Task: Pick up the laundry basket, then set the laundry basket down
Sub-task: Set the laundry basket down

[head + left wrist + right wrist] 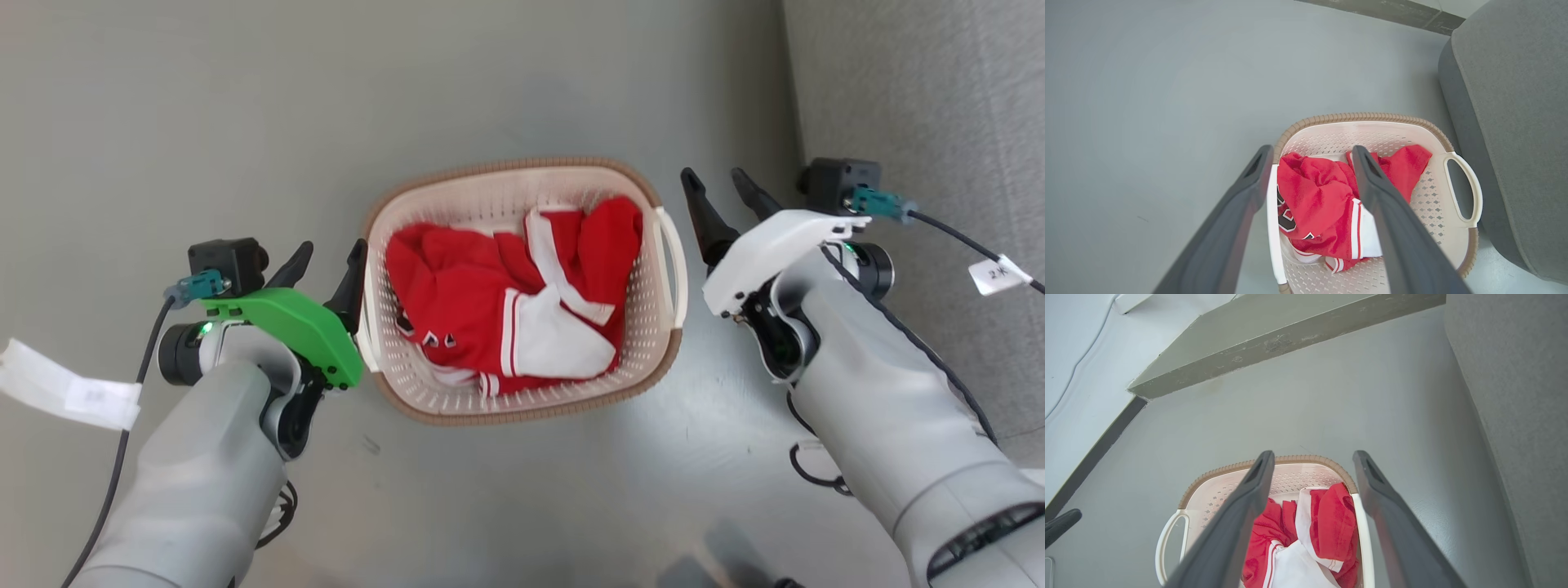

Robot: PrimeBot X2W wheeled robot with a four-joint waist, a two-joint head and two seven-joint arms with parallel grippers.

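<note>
Laundry basket (641, 318) sat on the grey floor (245, 122) between my arms, red-and-white shirt (457, 286) bunched inside. Left gripper (332, 245) was wide open right beside its left handle (368, 331), right gripper (713, 174) equally open near the right handle (678, 261), both holding nothing

- Smooth grey floor (245, 122), faintly glossy under even light.
- Grey fabric furniture (1515, 122), possibly a sofa, on the right.
- Dark skirting strip (1094, 453) beneath a pale wall (1098, 375).
</note>
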